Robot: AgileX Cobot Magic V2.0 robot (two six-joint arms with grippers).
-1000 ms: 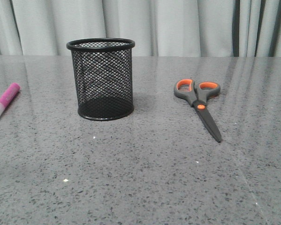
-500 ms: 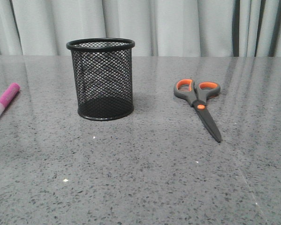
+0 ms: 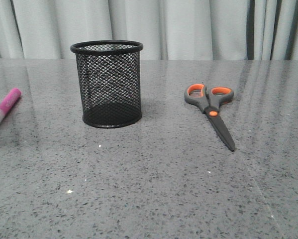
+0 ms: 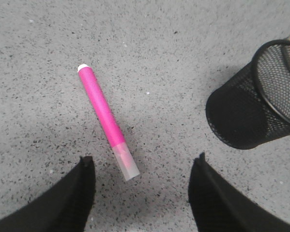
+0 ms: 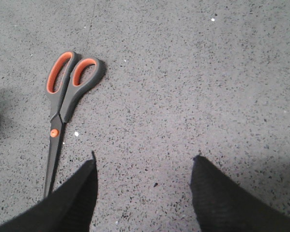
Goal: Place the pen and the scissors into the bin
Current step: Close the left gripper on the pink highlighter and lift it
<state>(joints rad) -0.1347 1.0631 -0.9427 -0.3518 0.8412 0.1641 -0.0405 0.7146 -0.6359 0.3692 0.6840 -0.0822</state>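
The black mesh bin (image 3: 107,83) stands upright left of the table's middle. The pink pen (image 3: 4,107) lies flat at the far left edge of the table. The scissors (image 3: 212,109) lie shut on the right, handles away, blades toward me. Neither gripper shows in the front view. In the left wrist view my left gripper (image 4: 143,166) is open and empty above the table, the pen's (image 4: 105,119) whitish end between its fingers' line, the bin (image 4: 257,96) off to one side. In the right wrist view my right gripper (image 5: 144,166) is open and empty, the scissors (image 5: 62,104) beside it.
The table (image 3: 153,189) is grey speckled stone. A pale grey curtain (image 3: 188,27) hangs behind its far edge. Nothing else stands on the table.
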